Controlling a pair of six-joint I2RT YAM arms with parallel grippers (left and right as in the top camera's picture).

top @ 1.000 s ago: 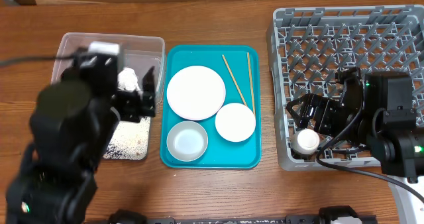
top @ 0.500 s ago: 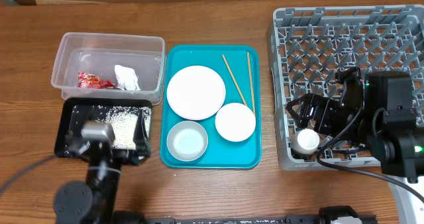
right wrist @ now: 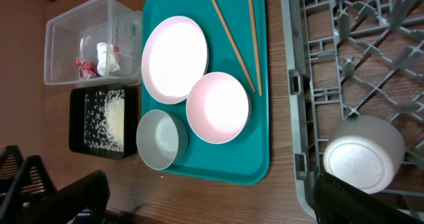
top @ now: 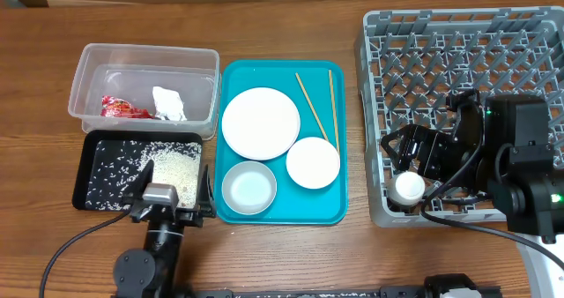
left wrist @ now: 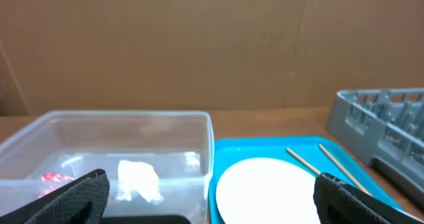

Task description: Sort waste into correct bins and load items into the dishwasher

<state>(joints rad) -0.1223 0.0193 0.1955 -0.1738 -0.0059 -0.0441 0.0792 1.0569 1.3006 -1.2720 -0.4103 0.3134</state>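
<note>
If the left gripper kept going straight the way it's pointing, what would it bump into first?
Probably the near wall of the clear tub, toward its right end. The left gripper points across the black tray of rice at it. Height is hard to judge, so it might graze the rice first.

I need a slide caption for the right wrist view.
White cup in the grey dish rack; large plate, two bowls and chopsticks lie on the teal tray.
</note>
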